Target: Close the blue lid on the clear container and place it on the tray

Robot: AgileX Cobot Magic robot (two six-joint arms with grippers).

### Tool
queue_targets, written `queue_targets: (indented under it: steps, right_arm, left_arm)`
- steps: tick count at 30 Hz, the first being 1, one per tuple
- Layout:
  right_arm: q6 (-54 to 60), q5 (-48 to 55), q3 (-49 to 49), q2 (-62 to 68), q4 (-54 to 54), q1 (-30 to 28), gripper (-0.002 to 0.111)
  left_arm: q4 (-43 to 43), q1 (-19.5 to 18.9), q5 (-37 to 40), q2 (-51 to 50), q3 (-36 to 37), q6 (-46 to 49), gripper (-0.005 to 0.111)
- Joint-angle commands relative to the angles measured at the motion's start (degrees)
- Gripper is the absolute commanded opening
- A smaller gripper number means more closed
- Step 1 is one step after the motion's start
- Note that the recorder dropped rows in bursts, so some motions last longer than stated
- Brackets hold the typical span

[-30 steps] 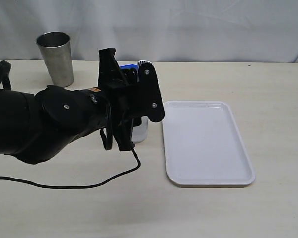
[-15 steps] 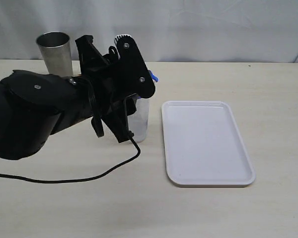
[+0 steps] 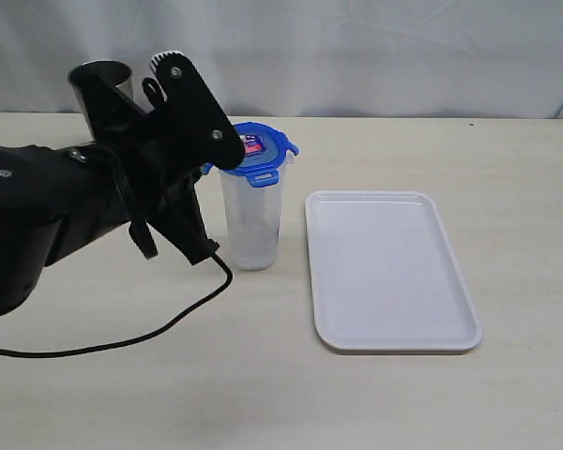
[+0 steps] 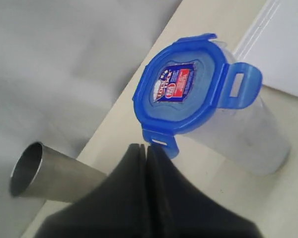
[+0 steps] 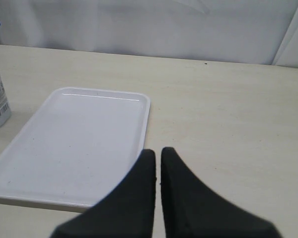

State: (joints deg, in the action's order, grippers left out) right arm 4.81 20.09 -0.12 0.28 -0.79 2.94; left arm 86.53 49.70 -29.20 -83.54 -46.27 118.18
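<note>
**Figure.** Lid seated, flaps unlatched; container not yet on the tray.

The clear container [image 3: 253, 220] stands upright on the table [image 3: 507, 159]. The white tray [image 3: 391, 272] lies just beside it, apart from it and empty. The blue lid [image 3: 258, 148] sits level on the container's mouth. The flaps in view flare outward, so the lid is judged seated but not snapped down.

The left gripper [image 4: 145, 147] has its jaws pressed together and grips nothing. Its tips hang just beside one lid flap, on the side of the container away from the tray. The right gripper [image 5: 158, 154] is likewise closed and empty, on the far side of the tray from the container.

**Hazards, as judged.**
- The container is tall and narrow, so a sideways push on a flap could topple it toward the tray.
- Pressing one flap alone may cock the lid and lift the opposite edge.
- If the container is lifted by the lid before the flaps latch, the two would separate.
- The left arm's black cable [image 3: 169, 328] trails close to the container's base and could drag it.
- The steel cup [image 4: 44, 171] stands behind the container, beyond the left arm, within that arm's likely sweep.
</note>
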Motion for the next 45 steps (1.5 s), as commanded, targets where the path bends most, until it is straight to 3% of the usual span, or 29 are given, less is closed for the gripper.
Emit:
queue_targets:
  steps: [1, 4, 7, 10, 13, 15, 21, 29, 33, 35, 36, 38, 45]
  right_arm:
    - [-0.16, -0.25, 0.12, -0.28, -0.23, -0.25, 0.005]
    - [-0.16, -0.25, 0.12, -0.28, -0.23, -0.25, 0.005]
    - [-0.16, -0.25, 0.12, -0.28, -0.23, -0.25, 0.005]
    - [-0.16, -0.25, 0.12, -0.28, -0.23, -0.25, 0.005]
    - [-0.16, -0.25, 0.12, -0.28, -0.23, -0.25, 0.005]
    - [-0.16, -0.25, 0.12, -0.28, -0.23, -0.25, 0.005]
    - [-0.16, -0.25, 0.12, -0.28, -0.23, -0.25, 0.005]
    - [0.30, -1.83, 0.12, -0.28, -0.23, -0.25, 0.005]
    - [0.25, -20.46, 0.12, -0.28, -2.47, -0.25, 0.005]
    - [-2.02, -32.39, 0.12, -0.28, -10.94, -0.25, 0.005]
    - [-5.68, -35.74, 0.12, -0.28, -15.22, -0.25, 0.005]
    - [-9.58, -38.24, 0.12, -0.28, -13.76, -0.15, 0.005]
    - [-16.43, -30.02, -11.10, 11.71, -7.58, -0.15, 0.005]
  left_arm:
    - [0.66, -6.74, 9.38, 0.37, 0.16, -8.34, 0.000]
    - [0.76, -17.90, 30.06, 0.37, 0.16, -12.01, 0.000]
    - [4.44, -27.67, 40.77, 0.37, 0.16, -11.95, 0.000]
    - [6.36, -35.28, 54.15, 0.37, 0.95, -10.46, 0.000]
    - [10.57, -40.67, 70.35, -0.30, 2.80, -2.35, 0.000]
    - [12.70, -42.91, 75.51, -1.33, 4.17, 3.18, 0.000]
    - [13.23, -43.80, 71.46, -6.01, 3.95, 4.61, 0.000]
    - [13.42, -43.80, 74.83, -17.59, -3.50, 4.61, 0.000]
    - [13.42, -43.80, 73.60, -17.63, -4.71, 4.61, 0.000]
    - [13.42, -43.80, 73.71, -17.63, -5.57, 4.61, 0.000]
    - [13.42, -43.80, 73.56, -17.63, -6.27, 4.61, 0.000]
    - [13.42, -43.80, 74.53, -17.63, -6.55, 4.61, 0.000]
    - [13.42, -43.80, 74.19, -17.63, -8.27, 4.61, 0.000]
